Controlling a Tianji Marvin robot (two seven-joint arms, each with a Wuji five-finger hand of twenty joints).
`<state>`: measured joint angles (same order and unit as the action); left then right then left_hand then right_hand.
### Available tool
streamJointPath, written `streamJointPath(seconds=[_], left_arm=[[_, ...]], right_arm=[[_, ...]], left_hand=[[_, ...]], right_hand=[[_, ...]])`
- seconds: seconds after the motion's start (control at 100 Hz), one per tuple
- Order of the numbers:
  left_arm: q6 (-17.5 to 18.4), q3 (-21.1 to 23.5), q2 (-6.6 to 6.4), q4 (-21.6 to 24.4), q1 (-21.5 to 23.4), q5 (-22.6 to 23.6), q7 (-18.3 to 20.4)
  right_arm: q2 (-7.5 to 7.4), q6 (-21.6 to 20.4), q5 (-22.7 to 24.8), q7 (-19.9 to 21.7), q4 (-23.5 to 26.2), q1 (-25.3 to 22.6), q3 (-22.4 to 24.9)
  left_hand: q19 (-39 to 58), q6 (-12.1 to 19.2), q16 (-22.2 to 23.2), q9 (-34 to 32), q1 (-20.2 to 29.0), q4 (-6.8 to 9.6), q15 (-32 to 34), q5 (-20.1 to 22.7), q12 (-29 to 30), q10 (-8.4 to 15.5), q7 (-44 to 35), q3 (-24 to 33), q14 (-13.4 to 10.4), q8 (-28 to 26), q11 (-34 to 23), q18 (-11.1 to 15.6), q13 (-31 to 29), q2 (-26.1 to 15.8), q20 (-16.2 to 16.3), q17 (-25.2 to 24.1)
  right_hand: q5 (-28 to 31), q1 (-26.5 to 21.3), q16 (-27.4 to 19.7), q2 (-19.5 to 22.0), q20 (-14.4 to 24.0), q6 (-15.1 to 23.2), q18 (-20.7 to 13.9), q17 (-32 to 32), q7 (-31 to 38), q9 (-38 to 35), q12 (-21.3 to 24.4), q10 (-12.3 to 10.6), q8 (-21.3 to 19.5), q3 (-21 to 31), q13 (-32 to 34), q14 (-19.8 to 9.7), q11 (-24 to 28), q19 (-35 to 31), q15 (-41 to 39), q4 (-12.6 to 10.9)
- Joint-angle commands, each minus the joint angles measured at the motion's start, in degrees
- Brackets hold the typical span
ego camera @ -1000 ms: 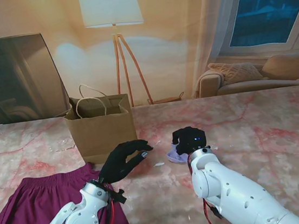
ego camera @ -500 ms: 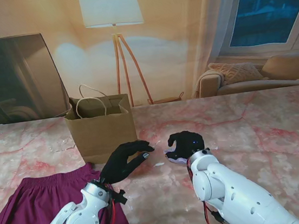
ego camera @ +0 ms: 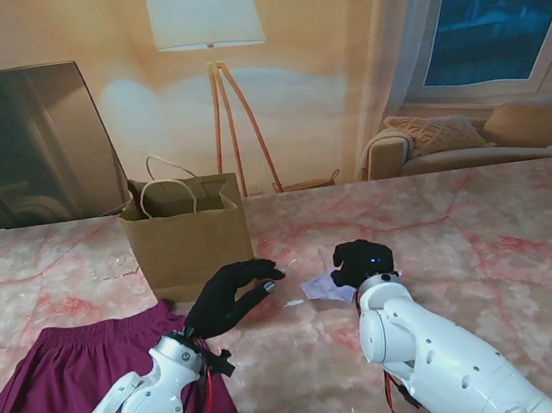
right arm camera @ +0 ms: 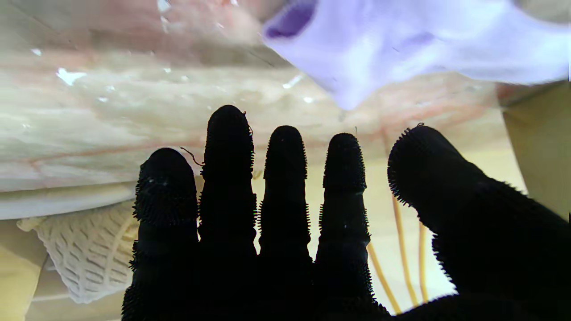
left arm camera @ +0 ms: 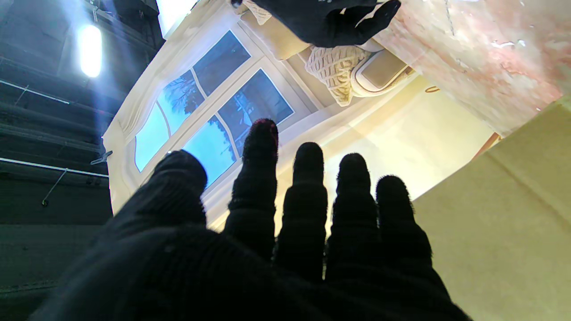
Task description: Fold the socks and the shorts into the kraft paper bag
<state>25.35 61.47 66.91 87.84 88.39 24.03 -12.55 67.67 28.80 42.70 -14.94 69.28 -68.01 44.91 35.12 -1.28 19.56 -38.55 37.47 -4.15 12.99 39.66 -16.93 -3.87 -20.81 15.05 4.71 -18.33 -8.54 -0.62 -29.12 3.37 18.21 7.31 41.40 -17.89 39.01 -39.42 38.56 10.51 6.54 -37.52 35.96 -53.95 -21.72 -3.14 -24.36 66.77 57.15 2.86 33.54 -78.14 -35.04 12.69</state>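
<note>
A pink marbled bench (ego camera: 481, 232) fills a lamplit living-room set. Nearest you, the maroon shorts (ego camera: 57, 394) lie spread flat under the left forearm, unfolded. The left robot hand (ego camera: 229, 296) hovers with fingers spread, holding nothing, palm turned toward the right robot hand (ego camera: 361, 259), probably waiting to help with a fold. The right robot hand has its fingers extended side by side, gripping nothing; the lilac sock (ego camera: 323, 286) lies on the bench just beside its thumb side, between the two hands. Beyond the left robot hand stands the kraft paper bag (ego camera: 187, 233), upright and open-mouthed to receive folded items. Farther off stand a floor lamp (ego camera: 206, 34), sofa (ego camera: 469, 137) and window.
</note>
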Motion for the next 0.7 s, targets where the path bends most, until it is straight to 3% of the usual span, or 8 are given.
streamJointPath(seconds=[0.0, 0.15, 0.32, 0.43, 0.47, 0.51, 0.58, 0.69], left_arm=[[0.18, 0.08, 0.02, 0.31, 0.10, -0.07, 0.08], [-0.11, 0.32, -0.06, 0.56, 0.19, 0.22, 0.21], [-0.32, 0.25, -0.02, 0.62, 0.30, 0.14, 0.08], [-0.31, 0.09, 0.00, 0.58, 0.34, -0.08, 0.14], [-0.27, 0.06, 0.02, 0.60, 0.39, -0.06, 0.06], [-0.25, 0.06, 0.01, 0.65, 0.46, 0.02, 0.00], [-0.25, 0.17, -0.03, 0.74, 0.55, 0.08, 0.08], [-0.37, 0.49, -0.04, 0.94, 0.75, 0.06, 0.10]], right_arm=[[1.15, 0.73, -0.53, -0.87, -1.95, 0.52, -0.42], [1.50, 2.27, -2.82, 1.29, -4.20, 2.05, -2.29], [1.66, 1.87, -4.55, 2.85, -5.76, 2.67, -3.62], [2.34, 2.50, -5.15, 1.92, -7.64, 3.32, -4.72], [2.68, 2.62, -5.53, 1.27, -8.26, 3.46, -4.92], [3.01, 2.69, -5.90, 0.56, -8.83, 3.56, -5.04], [3.70, 2.45, -6.57, -1.33, -10.02, 3.64, -4.95], [4.63, 1.15, -7.96, -3.99, -11.24, 3.52, -4.14]], left_hand=[[-0.50, 1.34, -0.37, 0.49, -0.45, 2.54, -0.38, 0.83, 0.77, 0.38, -0.42, -0.75, -1.94, -1.03, -0.10, 0.43, 0.44, -0.63, -0.18, -0.17], [-0.55, 1.30, -0.37, 0.54, -0.50, 2.54, -0.39, 0.79, 0.77, 0.36, -0.42, -0.78, -1.93, -1.04, -0.09, 0.44, 0.46, -0.63, -0.21, -0.20], [-0.55, 1.31, -0.37, 0.49, -0.47, 2.55, -0.38, 0.88, 0.77, 0.35, -0.43, -0.75, -2.01, -1.04, -0.12, 0.39, 0.44, -0.59, -0.20, -0.21], [-0.56, 1.40, -0.36, 0.53, -0.48, 2.55, -0.38, 0.87, 0.77, 0.43, -0.45, -0.75, -2.02, -1.05, -0.11, 0.44, 0.49, -0.61, -0.20, -0.24], [-0.56, 1.30, -0.37, 0.51, -0.47, 2.55, -0.39, 0.93, 0.77, 0.40, -0.48, -0.73, -2.03, -1.06, -0.12, 0.40, 0.51, -0.59, -0.20, -0.25], [-0.54, 1.37, -0.37, 0.48, -0.48, 2.54, -0.38, 0.93, 0.77, 0.38, -0.49, -0.73, -2.17, -1.06, -0.14, 0.36, 0.48, -0.61, -0.19, -0.21], [-0.60, 1.38, -0.38, 0.50, -0.51, 2.54, -0.39, 0.91, 0.78, 0.41, -0.50, -0.73, -2.11, -1.06, -0.14, 0.33, 0.49, -0.61, -0.21, -0.27], [-0.63, 1.28, -0.39, 0.41, -0.49, 2.54, -0.41, 0.99, 0.79, 0.41, -0.54, -0.72, -2.07, -1.07, -0.16, 0.28, 0.51, -0.58, -0.23, -0.30]], right_hand=[[-2.19, -0.16, 0.29, -3.22, 0.00, -2.11, -0.42, 1.24, -0.23, 3.17, -0.57, 1.14, -0.34, 1.86, -2.20, 0.13, 1.96, 0.53, -0.35, -2.54], [-4.42, 4.22, 6.91, -6.96, 0.82, -5.46, -0.71, 3.19, -2.37, 5.56, -9.25, 0.37, 1.26, 1.22, -4.68, 0.00, 10.14, 0.52, -8.68, -1.08], [-1.97, 4.46, 14.40, -9.92, 2.33, -3.20, -0.26, 4.83, -0.18, 5.96, -20.55, -2.14, 0.26, 2.27, -6.87, -0.83, 17.31, -0.08, -16.46, -0.64], [1.20, 2.39, 15.96, -12.42, 3.10, 2.64, -0.59, 5.86, 5.79, 7.73, -24.89, -3.20, -7.78, 4.27, -8.78, -1.41, 17.93, 0.42, -16.78, -0.71], [2.19, 1.36, 15.87, -13.11, 3.11, 4.67, -0.83, 6.42, 8.98, 9.27, -25.05, -3.03, -10.80, 4.82, -10.09, -1.49, 17.62, 0.80, -16.19, -0.81], [2.60, -0.95, 15.00, -14.53, 3.17, 6.77, -1.26, 6.99, 12.58, 11.31, -24.52, -2.79, -12.18, 4.23, -11.82, -1.47, 16.68, 1.16, -14.47, 5.42], [2.72, -4.15, 9.29, -17.07, 3.22, 10.92, -1.60, 7.26, 19.47, 14.33, -20.10, -1.58, -15.18, 4.13, -13.91, -1.30, 12.95, 1.52, -7.96, 9.95], [5.80, -7.51, -0.76, -19.25, 0.75, 15.64, 0.02, 3.24, 24.64, 9.74, -10.49, 0.11, -23.57, 4.35, -7.75, 0.74, 7.32, 3.05, 1.10, 10.74]])
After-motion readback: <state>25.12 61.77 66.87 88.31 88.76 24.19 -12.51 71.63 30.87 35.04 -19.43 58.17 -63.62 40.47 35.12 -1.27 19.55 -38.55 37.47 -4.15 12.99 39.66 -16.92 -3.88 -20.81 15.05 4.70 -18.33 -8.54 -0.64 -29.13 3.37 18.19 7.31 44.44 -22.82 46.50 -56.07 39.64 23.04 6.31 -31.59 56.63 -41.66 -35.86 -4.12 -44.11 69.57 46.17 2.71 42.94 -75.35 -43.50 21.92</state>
